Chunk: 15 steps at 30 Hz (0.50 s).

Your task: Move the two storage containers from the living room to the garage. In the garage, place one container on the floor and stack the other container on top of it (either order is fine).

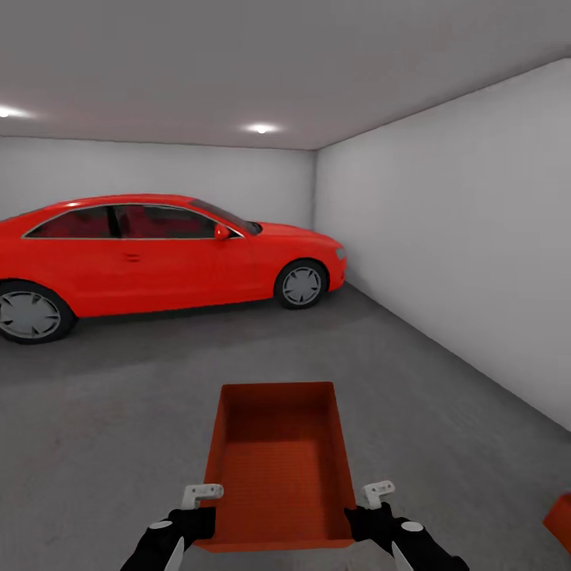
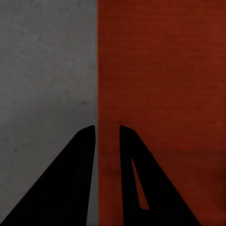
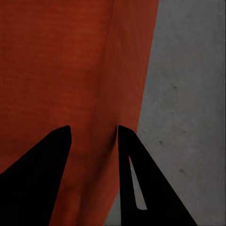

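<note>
I am holding the orange-red storage container (image 1: 277, 468) over the garage floor (image 1: 119, 412), my left hand (image 1: 195, 507) and right hand (image 1: 366, 503) each pinching a side wall. I should be carrying it level while turning right toward the other container, to stack it there.

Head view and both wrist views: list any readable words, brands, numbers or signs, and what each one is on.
None can be read.
Red car: no plate, badge or lettering shows on its side.
Held storage container: plain orange-red walls.
White walls and concrete floor: bare, no signs.
</note>
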{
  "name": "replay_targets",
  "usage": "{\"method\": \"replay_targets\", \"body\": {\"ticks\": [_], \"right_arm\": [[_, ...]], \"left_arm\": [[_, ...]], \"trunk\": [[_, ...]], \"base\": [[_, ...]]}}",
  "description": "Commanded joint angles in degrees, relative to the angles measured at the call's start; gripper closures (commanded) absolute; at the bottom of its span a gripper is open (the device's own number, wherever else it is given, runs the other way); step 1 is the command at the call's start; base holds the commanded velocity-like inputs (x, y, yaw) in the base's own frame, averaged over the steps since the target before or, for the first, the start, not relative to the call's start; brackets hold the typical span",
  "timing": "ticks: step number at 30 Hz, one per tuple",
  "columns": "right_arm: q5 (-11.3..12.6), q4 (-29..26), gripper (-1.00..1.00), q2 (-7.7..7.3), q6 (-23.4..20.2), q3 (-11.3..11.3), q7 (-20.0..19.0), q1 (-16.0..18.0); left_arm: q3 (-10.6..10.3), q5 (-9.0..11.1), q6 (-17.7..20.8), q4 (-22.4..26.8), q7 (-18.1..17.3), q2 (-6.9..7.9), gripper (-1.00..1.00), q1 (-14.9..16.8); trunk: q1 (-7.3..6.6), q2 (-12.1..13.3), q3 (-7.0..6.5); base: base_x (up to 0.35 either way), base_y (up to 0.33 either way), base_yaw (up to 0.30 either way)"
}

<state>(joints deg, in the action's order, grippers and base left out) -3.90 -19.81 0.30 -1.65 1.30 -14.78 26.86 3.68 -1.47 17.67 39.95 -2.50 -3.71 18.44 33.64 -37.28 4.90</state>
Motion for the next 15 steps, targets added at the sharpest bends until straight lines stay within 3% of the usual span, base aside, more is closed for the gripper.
{"method": "replay_targets", "body": {"ticks": [1,15], "right_arm": [[0.56,-0.23,1.00,-0.03,0.33,1.22,-5.79,0.03],[0.48,-0.23,1.00,-0.03,0.33,1.24,-5.79,0.03]], "left_arm": [[0.53,-1.43,0.35,0.04,1.36,1.00,1.00,0.02],[0.53,-1.43,0.35,0.04,1.40,1.03,1.00,0.02]], "trunk": [[0.05,-0.08,0.10],[0.05,-0.08,0.10]], "base": [[0.324,0.000,-0.300],[0.324,0.000,-0.300]]}}
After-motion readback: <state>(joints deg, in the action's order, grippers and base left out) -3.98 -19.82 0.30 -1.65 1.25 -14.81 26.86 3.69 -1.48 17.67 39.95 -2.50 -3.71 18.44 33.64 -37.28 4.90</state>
